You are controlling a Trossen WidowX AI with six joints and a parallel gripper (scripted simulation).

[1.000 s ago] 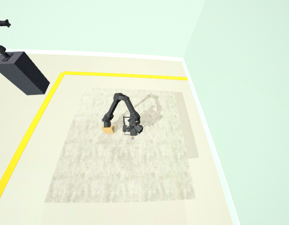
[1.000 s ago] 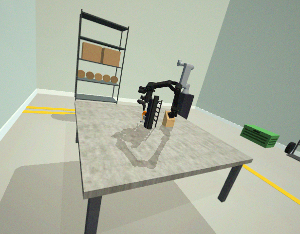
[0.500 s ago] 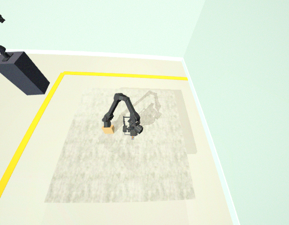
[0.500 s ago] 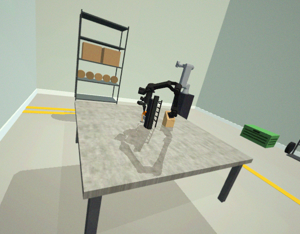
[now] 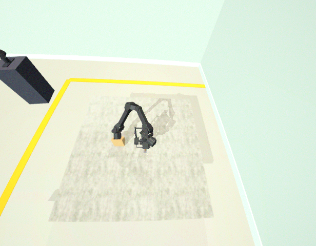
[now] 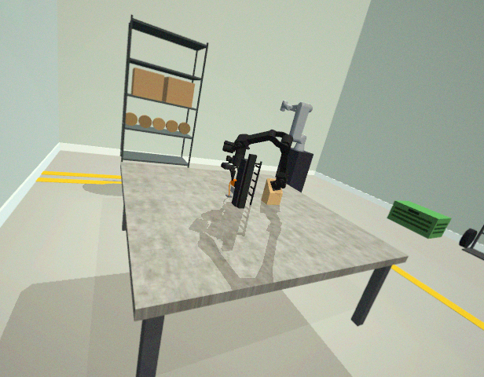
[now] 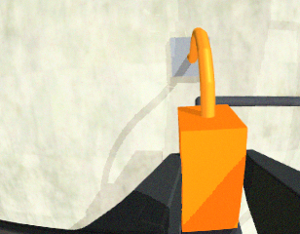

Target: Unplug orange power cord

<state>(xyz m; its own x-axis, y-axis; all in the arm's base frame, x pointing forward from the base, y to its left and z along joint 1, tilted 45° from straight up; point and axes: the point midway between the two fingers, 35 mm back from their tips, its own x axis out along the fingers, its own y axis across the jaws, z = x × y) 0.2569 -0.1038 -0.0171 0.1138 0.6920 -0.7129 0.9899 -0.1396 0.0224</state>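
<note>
Orange plug (image 7: pixel 211 170) clamped between gripper (image 7: pixel 211 221) fingers, cord (image 7: pixel 204 68) arching up toward grey pad on table (image 7: pixel 59 58)

On the table (image 6: pixel 173 243), the arm's base sits on a small block (image 6: pixel 271 195), with an upright rack (image 6: pixel 243 180) just beside it. Beyond the rack the gripper (image 7: pixel 211 217) hangs above the tabletop, clamping the plug (image 7: pixel 211 166) between its fingers. A shelving unit (image 6: pixel 163 93) stands behind the table.
</note>
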